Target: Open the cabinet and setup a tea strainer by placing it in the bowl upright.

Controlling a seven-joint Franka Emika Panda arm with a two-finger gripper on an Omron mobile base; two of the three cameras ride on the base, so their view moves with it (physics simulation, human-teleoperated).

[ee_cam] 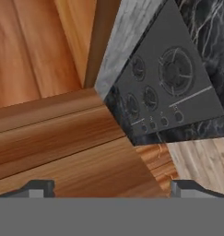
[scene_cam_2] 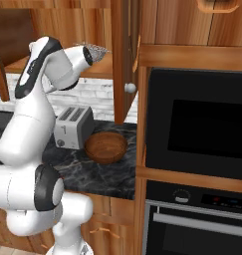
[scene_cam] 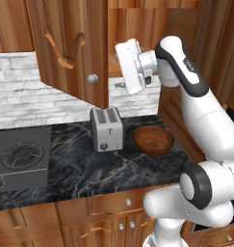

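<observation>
Seen: silver toaster (scene_cam: 107, 129) on black marble counter (scene_cam: 89, 169), gas hob (scene_cam: 19, 159) alongside, built-in oven (scene_cam_2: 197, 124) rightward.

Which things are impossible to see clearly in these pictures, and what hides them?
- Tea strainer, right base view: partly hidden behind the arm's wrist; its handle cannot be made out.
- Cabinet interior, left base view: screened by the open door and the hand.
- Gripper, hand view: all but the fingertips cut off by the bottom edge.

Two small dark finger tips (ee_cam: 39, 188) standing far apart at bottom. Reddish-brown wooden cabinet (ee_cam: 53, 133) sitting close ahead. Dark grey stove top (ee_cam: 166, 92) lying on black marble counter (ee_cam: 208, 27) beyond.
</observation>
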